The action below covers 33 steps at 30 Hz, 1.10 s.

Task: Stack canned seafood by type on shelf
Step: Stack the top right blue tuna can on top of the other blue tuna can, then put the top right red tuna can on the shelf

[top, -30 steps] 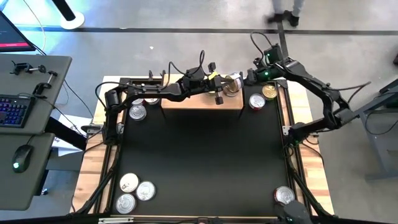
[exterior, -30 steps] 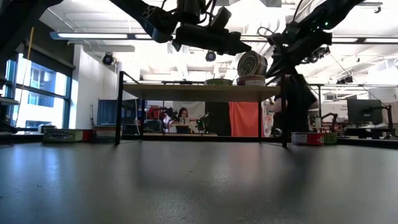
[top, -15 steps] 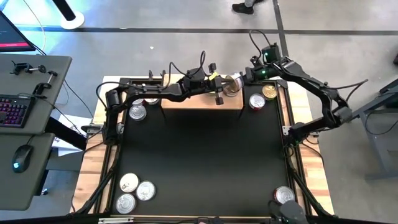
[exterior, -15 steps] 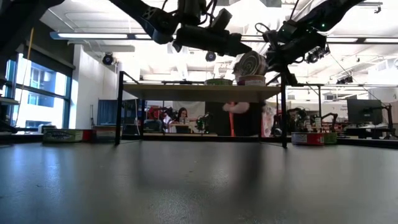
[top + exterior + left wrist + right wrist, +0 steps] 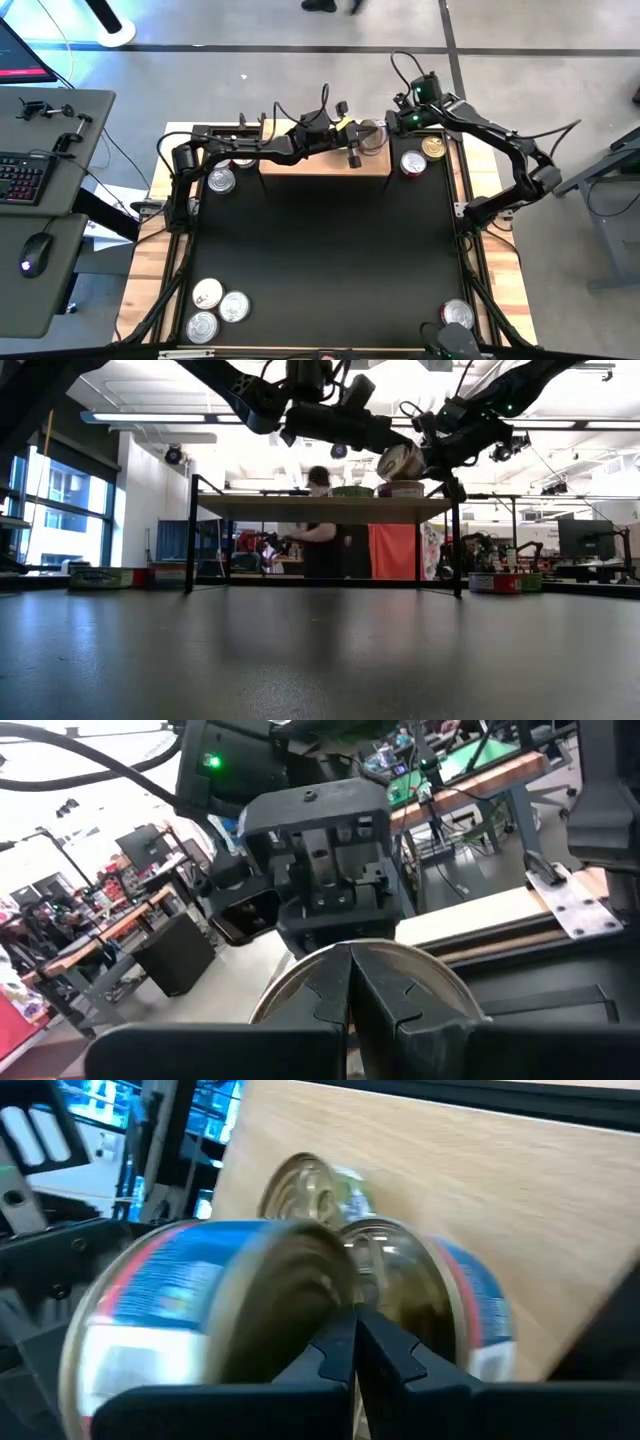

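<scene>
**A:** What's changed?

**B:** Your right gripper (image 5: 392,124), fingers together, has closed in on the tilted tin (image 5: 400,460) at the right end of the shelf (image 5: 325,165). Tin's not flat yet. Left gripper (image 5: 385,438) is pinched shut too, alongside.

**A:** Count?

**B:** Off-shelf tins: 3 front-left (image 5: 235,307), 1 front-right (image 5: 457,314), 2 right of shelf (image 5: 411,162), approx. 3 left (image 5: 220,180).

A black mat (image 5: 320,250) carries the wooden shelf (image 5: 325,163) and scattered tins (image 5: 220,308), with more tins on the shelf.
</scene>
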Motion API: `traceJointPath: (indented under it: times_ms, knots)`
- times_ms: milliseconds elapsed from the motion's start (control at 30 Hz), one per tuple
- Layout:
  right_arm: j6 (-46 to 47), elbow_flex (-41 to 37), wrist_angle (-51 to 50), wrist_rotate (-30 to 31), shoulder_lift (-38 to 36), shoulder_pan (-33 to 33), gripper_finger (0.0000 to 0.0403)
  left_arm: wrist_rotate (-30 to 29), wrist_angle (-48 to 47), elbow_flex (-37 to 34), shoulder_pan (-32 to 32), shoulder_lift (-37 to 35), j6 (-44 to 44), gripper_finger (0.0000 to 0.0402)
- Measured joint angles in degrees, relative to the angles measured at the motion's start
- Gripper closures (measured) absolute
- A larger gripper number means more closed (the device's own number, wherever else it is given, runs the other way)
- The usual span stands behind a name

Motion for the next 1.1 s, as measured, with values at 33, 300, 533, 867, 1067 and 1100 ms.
traceJointPath:
  times_ms: [33, 300, 533, 867, 1067, 1100]
  knots:
    - [0.2, 0.0, 0.1, -0.1, 0.0, 0.1, 0.0403, 0.0, 0.1, 0.0, 0.0, 0.0, 0.3, 0.0402]
    - [1.5, 0.0, -0.1, 1.2, -0.1, -1.2, 0.0403, 0.0, -0.4, 0.0, 0.1, 0.0, 0.4, 0.0401]
    - [2.3, 0.0, 0.1, 2.9, -0.1, -2.9, 0.0403, 0.0, -1.9, 0.0, 0.1, 0.0, 0.3, 0.0401]
    - [4.1, 0.0, 6.4, 4.7, -0.5, -5.5, 0.0403, -1.3, -2.2, 0.0, 0.1, 0.0, 1.0, 0.0402]
    - [4.0, 0.0, 9.3, 4.6, -3.5, -10.8, 0.0403, -3.0, -0.4, 0.6, 1.0, -5.5, -0.9, 0.0401]
    - [3.6, 0.0, 9.6, 4.5, -4.2, -11.6, 0.0403, -3.1, -2.9, 0.7, 1.3, -7.1, -2.1, 0.0401]
